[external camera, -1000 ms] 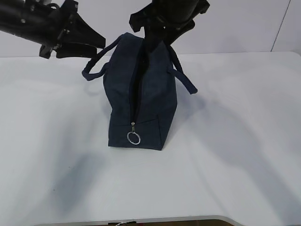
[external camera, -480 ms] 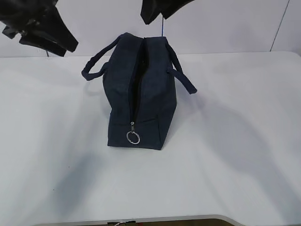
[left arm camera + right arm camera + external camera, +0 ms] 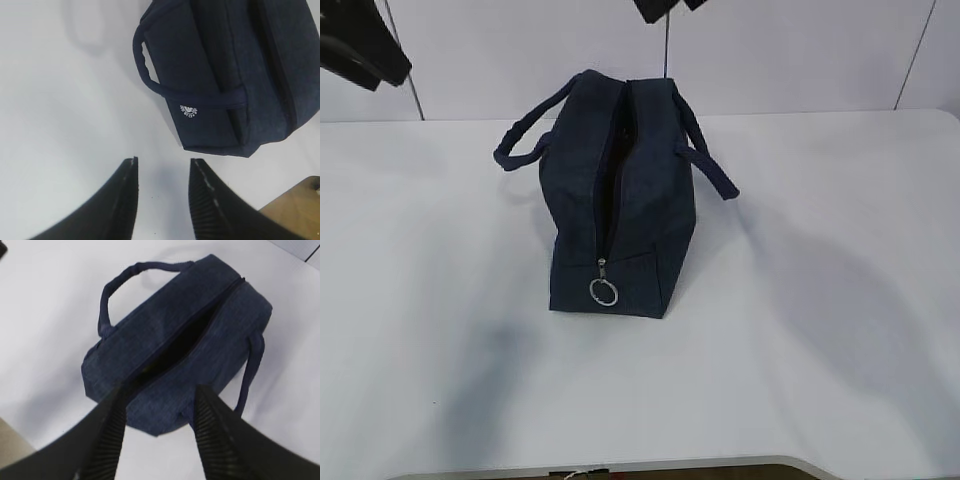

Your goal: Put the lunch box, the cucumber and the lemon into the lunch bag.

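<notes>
The lunch bag [image 3: 620,200] is the one obstacle, standing upright near the surface's [image 3: 820,350] far edge, about midway between its left and right edges. Its top zip gapes in a narrow dark slit. A loop handle juts out on each side. Toward the near edge and both side edges the surface lies bare.

Lunch bag [image 3: 620,200]: on the table [image 3: 820,330], near its far edge, about midway between left and right edges.
Handles: 2, 1 on each side of the bag.
Ring pull [image 3: 604,292]: at the bag's near end, low down.
</notes>
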`<state>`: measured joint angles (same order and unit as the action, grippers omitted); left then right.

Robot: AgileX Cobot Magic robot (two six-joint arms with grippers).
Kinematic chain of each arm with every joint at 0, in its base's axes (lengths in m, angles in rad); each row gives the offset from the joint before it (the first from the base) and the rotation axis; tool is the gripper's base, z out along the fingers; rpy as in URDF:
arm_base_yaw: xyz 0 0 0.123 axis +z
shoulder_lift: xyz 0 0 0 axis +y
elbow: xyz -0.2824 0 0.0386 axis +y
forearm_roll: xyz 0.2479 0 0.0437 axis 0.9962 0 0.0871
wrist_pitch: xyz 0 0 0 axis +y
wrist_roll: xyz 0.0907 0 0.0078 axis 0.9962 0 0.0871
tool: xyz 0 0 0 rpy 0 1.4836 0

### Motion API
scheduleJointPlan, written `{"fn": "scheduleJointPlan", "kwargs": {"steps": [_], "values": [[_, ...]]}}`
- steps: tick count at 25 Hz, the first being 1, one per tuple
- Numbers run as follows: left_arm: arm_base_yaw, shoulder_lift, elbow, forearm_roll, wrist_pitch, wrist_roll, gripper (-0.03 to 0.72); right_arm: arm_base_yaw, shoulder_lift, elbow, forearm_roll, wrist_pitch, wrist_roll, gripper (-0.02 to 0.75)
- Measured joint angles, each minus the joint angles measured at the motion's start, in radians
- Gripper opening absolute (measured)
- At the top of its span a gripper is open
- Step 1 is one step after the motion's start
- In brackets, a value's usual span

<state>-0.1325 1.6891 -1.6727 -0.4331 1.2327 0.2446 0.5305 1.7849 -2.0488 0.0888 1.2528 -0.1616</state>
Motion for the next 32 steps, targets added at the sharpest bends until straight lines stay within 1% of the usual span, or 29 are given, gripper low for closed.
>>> {"fn": "scheduleJointPlan", "kwargs": {"steps": [2,5,10,16,23,25,27,32], "values": [[0.0,-0.022,0.0,0.002,0.002,-0.005,0.245,0.0,-0.044,0.073,0.0,-0.029,-0.011,0.366],[0.0,-0.047,0.0,0.006,0.005,-0.009,0.245,0.0,-0.126,0.212,0.0,-0.136,-0.022,0.366],[0.0,-0.078,0.0,0.01,0.012,-0.011,0.245,0.001,-0.297,0.499,0.0,-0.394,-0.038,0.366],[0.0,-0.111,0.0,0.017,0.014,-0.021,0.245,0.002,-0.498,0.88,0.0,-0.71,-0.042,0.366],[0.0,-0.152,0.0,0.017,0.015,-0.024,0.244,0.002,-0.65,1.245,0.002,-1.08,-0.044,0.358],[0.0,-0.163,0.0,0.017,0.016,-0.024,0.244,0.002,-0.665,1.325,0.002,-1.185,-0.04,0.342],[0.0,-0.172,0.0,0.017,0.018,-0.025,0.244,0.002,-0.665,1.383,0.004,-1.253,-0.03,0.328],[0.0,-0.179,0.0,0.017,0.019,-0.026,0.244,0.002,-0.624,1.418,0.006,-1.33,-0.024,0.32]]}}
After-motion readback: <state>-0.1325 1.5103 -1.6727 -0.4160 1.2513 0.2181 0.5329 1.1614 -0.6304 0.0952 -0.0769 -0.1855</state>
